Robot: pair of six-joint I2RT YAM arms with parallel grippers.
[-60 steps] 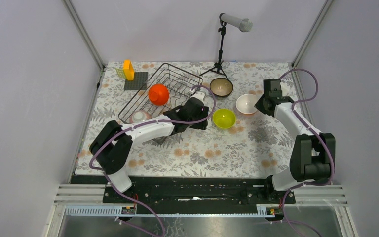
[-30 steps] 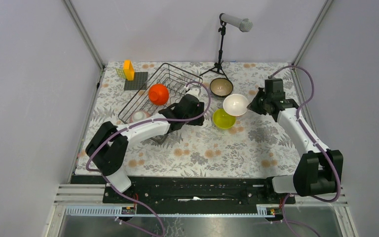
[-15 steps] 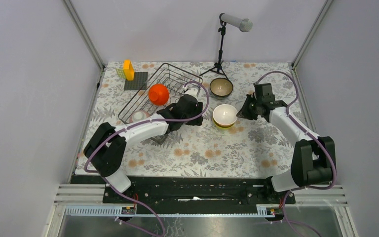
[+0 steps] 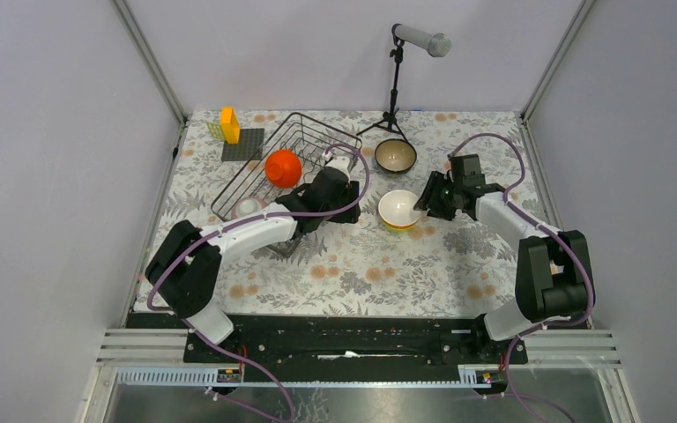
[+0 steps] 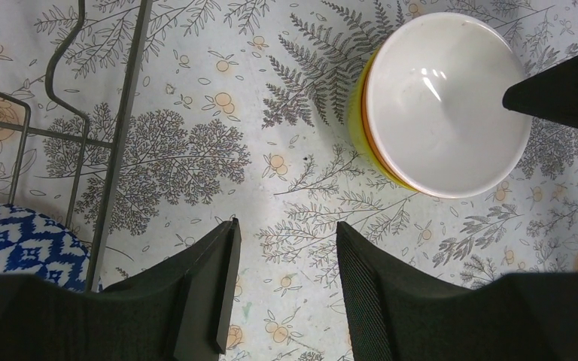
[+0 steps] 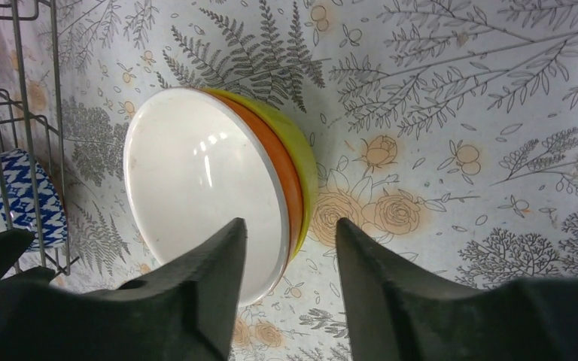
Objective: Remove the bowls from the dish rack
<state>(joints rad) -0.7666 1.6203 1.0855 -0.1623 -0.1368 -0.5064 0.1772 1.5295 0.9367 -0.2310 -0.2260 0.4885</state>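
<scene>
The dark wire dish rack (image 4: pixel 310 134) stands at the back left, with an orange bowl (image 4: pixel 283 167) and a pink speckled bowl (image 4: pixel 248 208) in it. A blue-and-white bowl (image 5: pixel 15 244) sits at its near corner. On the table, a second orange bowl (image 6: pixel 203 180) with a white inside rests nested in the yellow-green bowl (image 6: pixel 301 143). My right gripper (image 6: pixel 290 223) is open and straddles its rim, one finger over the inside, without gripping. The beige-brown bowl (image 4: pixel 395 156) stands behind. My left gripper (image 5: pixel 286 224) hangs open and empty over the cloth between rack and nested bowls.
A black tripod (image 4: pixel 394 92) carrying a grey cylinder stands at the back centre. A yellow-orange block (image 4: pixel 229 123) and a flat dark square plate (image 4: pixel 243 145) lie at the back left. Grey enclosure walls bound the flowered table cloth (image 4: pixel 361 264).
My right gripper carried the white-lined orange bowl leftward, lowered it into the yellow-green bowl and opened. My left arm drifted slightly back toward the rack.
</scene>
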